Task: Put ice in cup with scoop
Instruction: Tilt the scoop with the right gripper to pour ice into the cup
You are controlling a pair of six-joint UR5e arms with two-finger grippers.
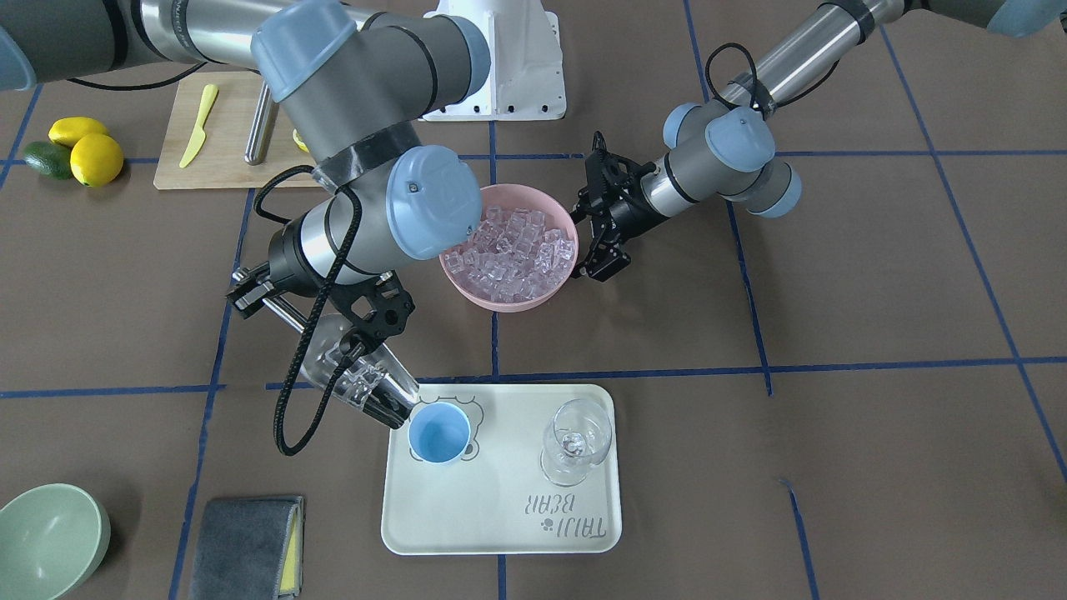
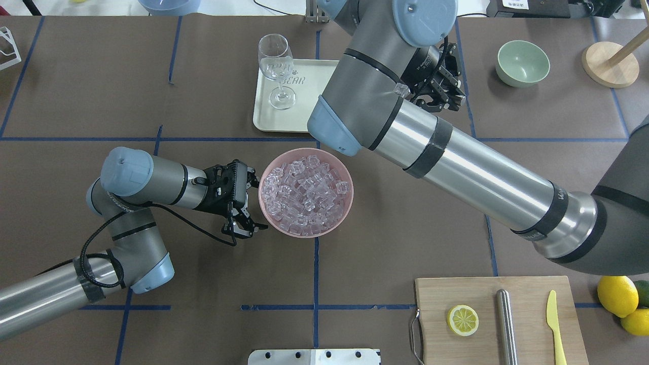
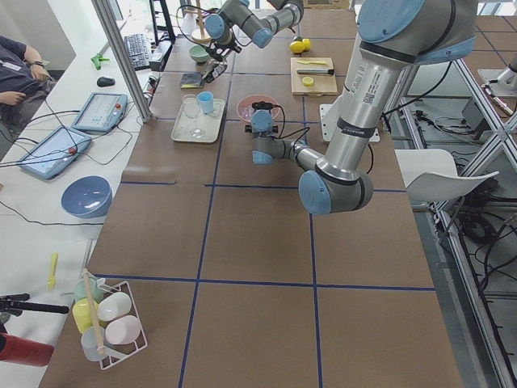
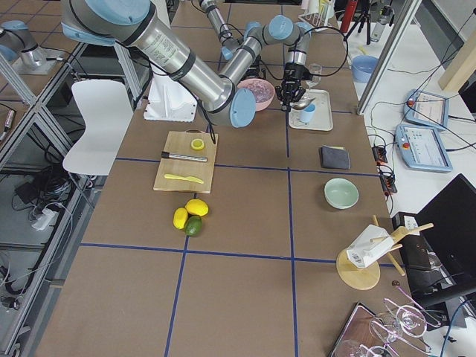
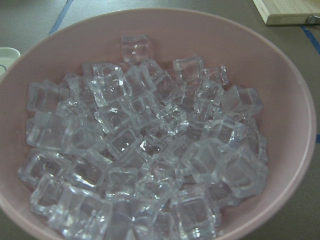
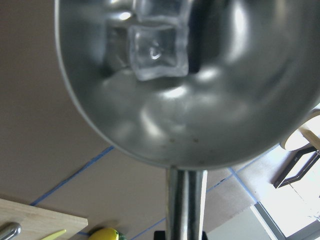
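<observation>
Blue tape lines [image 2: 355, 306] grid the brown table [image 2: 405, 228]; apparently an operator [image 3: 14, 69] sits alongside.

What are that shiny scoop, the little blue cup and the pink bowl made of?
The scoop looks like polished steel: mirror-bright, with blurred reflections. The cup seems plastic: opaque light blue, matte, thin-walled. The pink bowl is probably plastic too, smooth with a soft sheen, though glazed ceramic can't be ruled out.

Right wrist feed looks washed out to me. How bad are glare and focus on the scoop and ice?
Right wrist view: scoop shows bright steel reflections, yet one ice cube in it reads sharp; lower right corner is blown out. Left wrist view: ice in the pink bowl is evenly lit, slightly soft.
</observation>
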